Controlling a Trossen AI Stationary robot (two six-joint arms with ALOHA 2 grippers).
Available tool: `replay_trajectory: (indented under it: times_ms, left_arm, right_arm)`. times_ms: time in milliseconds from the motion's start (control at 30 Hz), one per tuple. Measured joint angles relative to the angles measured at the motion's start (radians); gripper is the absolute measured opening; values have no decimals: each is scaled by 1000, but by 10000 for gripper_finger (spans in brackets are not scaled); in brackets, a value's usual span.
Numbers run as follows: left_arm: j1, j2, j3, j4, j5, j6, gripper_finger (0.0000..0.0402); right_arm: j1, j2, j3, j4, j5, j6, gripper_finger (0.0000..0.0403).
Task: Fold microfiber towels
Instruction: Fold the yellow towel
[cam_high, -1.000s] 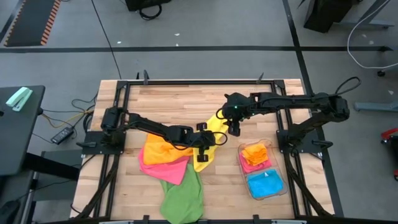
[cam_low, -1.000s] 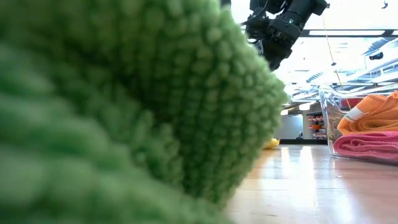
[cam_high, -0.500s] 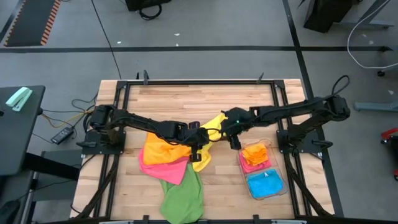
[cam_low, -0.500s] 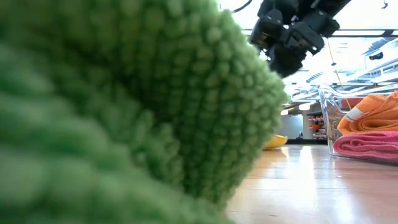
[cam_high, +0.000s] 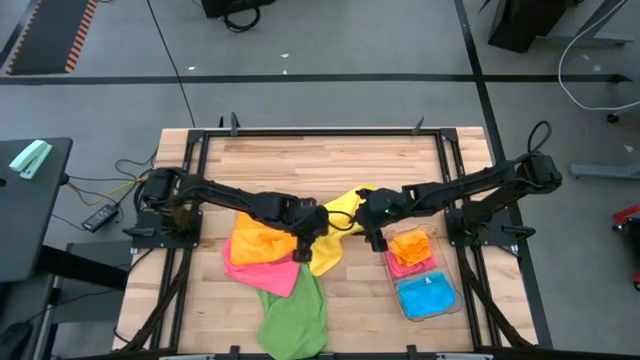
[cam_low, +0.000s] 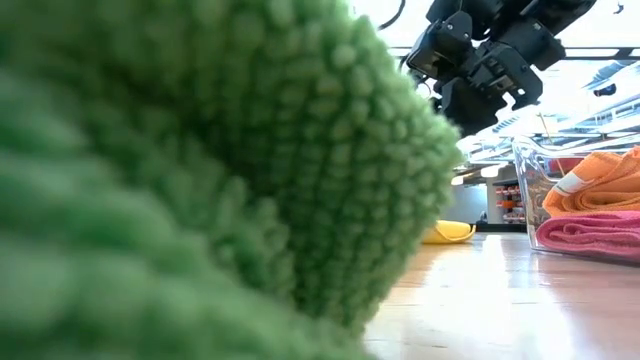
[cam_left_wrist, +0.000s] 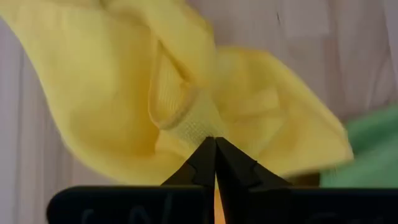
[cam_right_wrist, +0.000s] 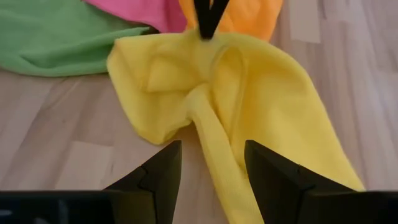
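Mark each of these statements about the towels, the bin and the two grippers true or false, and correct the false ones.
1. The left gripper is shut on the yellow towel. True.
2. The right gripper is shut on the green towel. False: it is open, over the yellow towel, holding nothing.
3. The clear bin holds folded orange, pink and blue towels. True.
4. The green towel lies inside the bin. False: it lies on the table, at the near edge.
5. The loose pink towel lies partly under an orange towel. True.
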Motion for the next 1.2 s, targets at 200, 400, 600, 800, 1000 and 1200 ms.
replay_trajectory:
  times_ms: [200,400,600,800,1000,1200]
  left_arm:
    - [37,-62,0,-209,-4,17,7]
    - [56,-76,-2,-410,-2,-4,22]
    - [76,-72,-62,-448,-2,-6,16]
    - [70,-72,-116,-447,22,-65,11]
    - [21,-72,-162,-426,161,-151,17]
    - [-58,-72,-166,-364,195,-159,10]
  right_arm:
    - [39,0,0,1,-52,2,183]
    - [87,0,0,38,-34,15,184]
    - [78,0,12,43,76,141,183]
    - [18,0,30,-77,89,310,183]
    - [-50,0,30,-171,65,380,183]
    - [-150,0,30,-171,47,301,183]
